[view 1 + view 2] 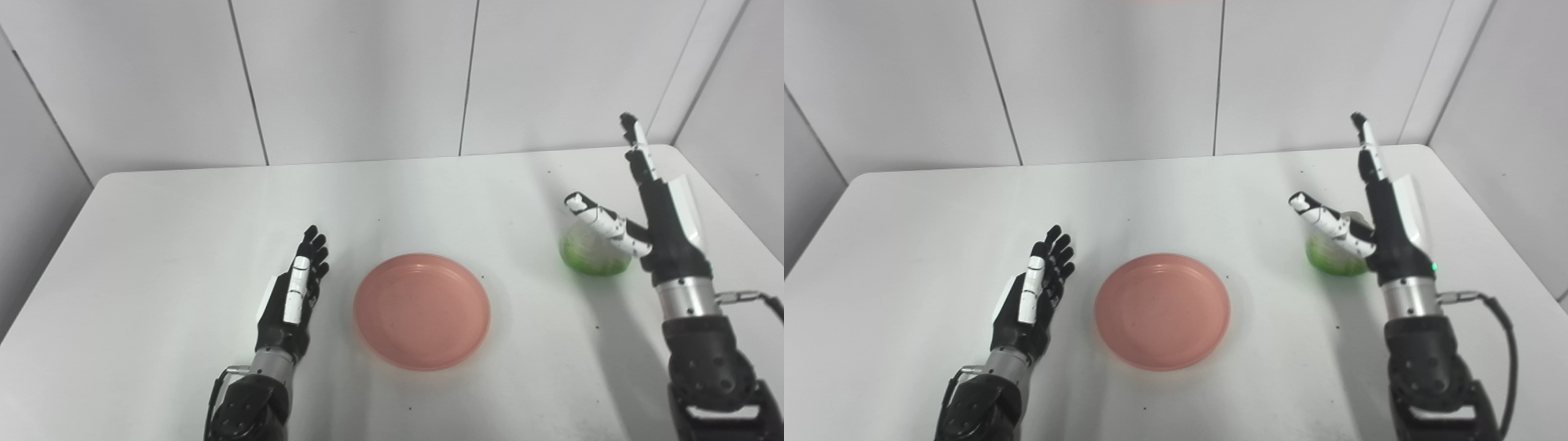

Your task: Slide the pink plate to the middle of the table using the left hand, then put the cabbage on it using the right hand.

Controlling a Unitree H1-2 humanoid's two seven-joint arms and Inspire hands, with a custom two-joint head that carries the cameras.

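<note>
The pink plate (pixel 421 310) lies flat on the white table (pixel 184 214), near its middle and toward the front. Just left of the plate my left hand (pixel 295 294) rests edge-on, open, fingers straight, a small gap from the rim. The green cabbage (pixel 591 254) sits on the table at the right. My right hand (pixel 652 208) is raised beside and above it, open, fingers pointing up and thumb spread out over the cabbage's top. The thumb hides part of the cabbage; I cannot tell whether it touches.
White wall panels (pixel 367 73) rise right behind the table's far edge. The table's right rounded corner (pixel 680 150) is close behind the right hand. A cable (pixel 753 298) loops off the right wrist.
</note>
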